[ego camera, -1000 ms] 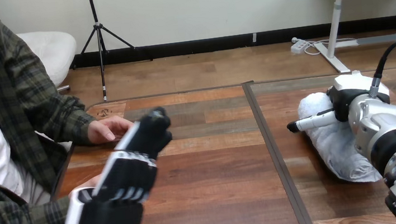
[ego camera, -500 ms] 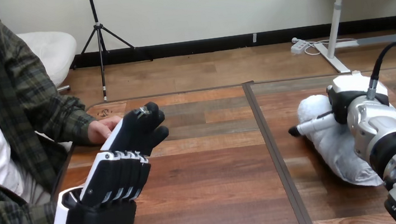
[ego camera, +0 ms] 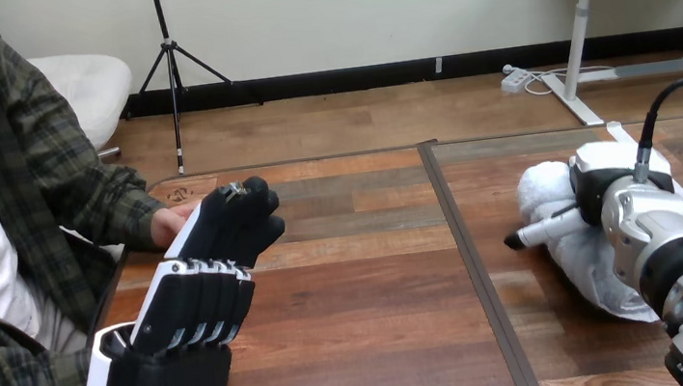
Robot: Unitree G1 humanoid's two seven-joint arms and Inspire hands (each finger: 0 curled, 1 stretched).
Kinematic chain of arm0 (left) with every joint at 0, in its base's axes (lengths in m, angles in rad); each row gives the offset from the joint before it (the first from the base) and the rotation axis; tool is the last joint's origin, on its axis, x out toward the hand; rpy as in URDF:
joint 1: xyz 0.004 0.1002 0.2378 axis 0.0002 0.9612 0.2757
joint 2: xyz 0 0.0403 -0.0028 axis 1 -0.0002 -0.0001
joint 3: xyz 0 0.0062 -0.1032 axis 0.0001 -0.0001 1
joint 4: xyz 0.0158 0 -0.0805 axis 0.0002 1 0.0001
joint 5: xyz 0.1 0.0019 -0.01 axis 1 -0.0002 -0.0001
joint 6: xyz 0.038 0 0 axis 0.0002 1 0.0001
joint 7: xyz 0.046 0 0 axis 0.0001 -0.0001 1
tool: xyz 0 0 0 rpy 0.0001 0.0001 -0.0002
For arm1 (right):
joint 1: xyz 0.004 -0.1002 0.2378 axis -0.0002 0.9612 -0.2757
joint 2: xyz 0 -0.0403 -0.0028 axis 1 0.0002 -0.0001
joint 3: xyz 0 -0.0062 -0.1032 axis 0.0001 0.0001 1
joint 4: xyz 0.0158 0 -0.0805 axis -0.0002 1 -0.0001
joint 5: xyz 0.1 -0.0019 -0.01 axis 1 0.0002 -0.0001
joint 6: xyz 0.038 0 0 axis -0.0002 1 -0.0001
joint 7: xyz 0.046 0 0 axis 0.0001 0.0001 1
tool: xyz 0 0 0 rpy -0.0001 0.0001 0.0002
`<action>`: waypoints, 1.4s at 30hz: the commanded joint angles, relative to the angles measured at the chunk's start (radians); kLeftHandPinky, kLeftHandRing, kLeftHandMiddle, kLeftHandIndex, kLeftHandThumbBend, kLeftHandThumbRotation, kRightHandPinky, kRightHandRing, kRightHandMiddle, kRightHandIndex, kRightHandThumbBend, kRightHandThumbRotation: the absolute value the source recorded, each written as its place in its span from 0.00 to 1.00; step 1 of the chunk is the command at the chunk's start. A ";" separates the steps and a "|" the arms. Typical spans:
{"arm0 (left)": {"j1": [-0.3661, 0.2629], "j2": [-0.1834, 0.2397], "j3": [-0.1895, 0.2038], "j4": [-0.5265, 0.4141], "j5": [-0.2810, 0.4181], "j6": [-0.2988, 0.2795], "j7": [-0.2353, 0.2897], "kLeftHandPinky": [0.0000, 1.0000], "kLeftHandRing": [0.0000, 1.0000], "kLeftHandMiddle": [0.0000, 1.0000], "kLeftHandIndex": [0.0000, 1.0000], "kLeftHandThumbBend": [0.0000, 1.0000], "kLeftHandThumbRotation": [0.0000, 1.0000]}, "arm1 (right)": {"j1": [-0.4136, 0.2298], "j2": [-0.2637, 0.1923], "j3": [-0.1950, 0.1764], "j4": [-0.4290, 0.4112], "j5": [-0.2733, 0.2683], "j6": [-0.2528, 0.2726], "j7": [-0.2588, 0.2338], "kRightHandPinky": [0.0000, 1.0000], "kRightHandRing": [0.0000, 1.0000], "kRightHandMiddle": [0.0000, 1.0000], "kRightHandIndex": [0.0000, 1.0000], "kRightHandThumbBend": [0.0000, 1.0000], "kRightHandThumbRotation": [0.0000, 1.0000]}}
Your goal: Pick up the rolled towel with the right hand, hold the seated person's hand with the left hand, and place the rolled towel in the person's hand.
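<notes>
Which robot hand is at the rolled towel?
The right hand, at the rolled towel on the table's right side; the left hand is across the table by the person's hand.

Wooden table (ego camera: pixel 377 286), plank top, dark seam down the middle. Beyond table: wood floor (ego camera: pixel 358 118), cream wall (ego camera: pixel 346 8), black baseboard (ego camera: pixel 354 77). Black tripod (ego camera: pixel 170 67) past table's far-left corner, white-legged desk (ego camera: pixel 582 39) past its far-right corner, power strip (ego camera: pixel 519 79) on floor there

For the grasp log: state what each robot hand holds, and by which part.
It cannot be told. The right hand lies over the far end of the rolled towel; the left hand covers part of the person's hand.
</notes>
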 commanded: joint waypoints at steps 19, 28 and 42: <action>-0.035 0.027 0.021 -0.074 -0.058 0.009 -0.026 0.86 0.89 0.90 0.88 1.00 0.51 | 0.038 0.028 -0.071 0.004 0.072 -0.023 -0.053 0.83 0.89 0.90 0.95 1.00 0.35; -0.041 0.031 0.026 -0.085 -0.061 0.026 -0.025 0.83 0.88 0.89 0.87 1.00 0.55 | 0.040 0.037 -0.117 -0.003 0.122 -0.051 -0.102 0.50 0.56 0.63 0.79 1.00 0.22; -0.049 0.024 0.034 -0.081 -0.057 0.024 -0.024 0.84 0.88 0.89 0.87 1.00 0.53 | 0.032 0.052 -0.145 -0.006 0.147 -0.077 -0.134 0.27 0.34 0.44 0.75 0.89 0.03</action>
